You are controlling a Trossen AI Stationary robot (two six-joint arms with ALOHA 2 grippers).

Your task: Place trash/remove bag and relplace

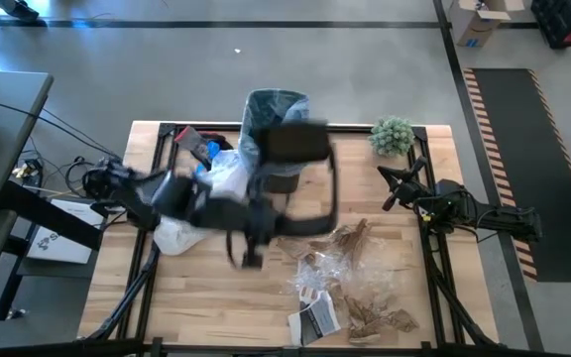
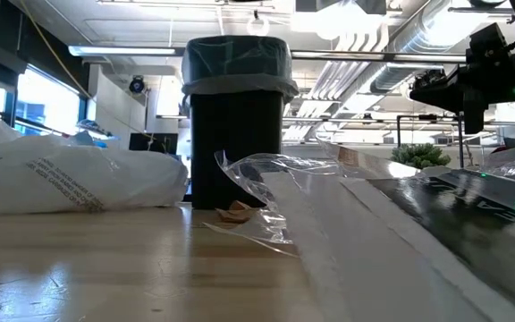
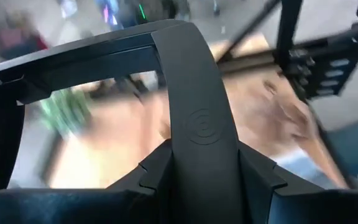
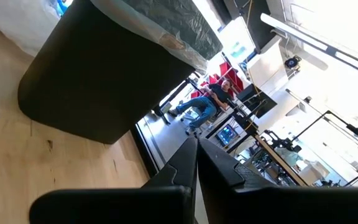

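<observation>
A black trash bin (image 1: 278, 134), lined with a light-blue translucent bag (image 1: 271, 107) folded over its rim, is seen standing at the far middle of the wooden surface (image 1: 196, 297). The left arm is stretched across the surface from the left, its image blurred, with the left gripper (image 1: 305, 149) placed just in front of the bin; its fingers are holding a black, frame-like object. In the left wrist view the held black object is shown close up, with the blurred wood behind it.

The right gripper (image 1: 393, 193) is parked at the right side of the surface, clenched on nothing, its fingers (image 4: 194, 171) pressed together and aimed toward the bin. A small green plant (image 1: 392, 136) is set at the far right corner, just beyond it.

The trash is scattered over the near middle: crumpled brown paper scraps (image 1: 380, 317), clear crinkly plastic wrappers (image 1: 330, 273) and a small black-and-white packet (image 1: 315, 319). A whiter plastic bag (image 1: 191, 223) is left lying to the left of the bin, partly under the left arm. In the low view a clear wrapper is seen close up, in front of the bin.
</observation>
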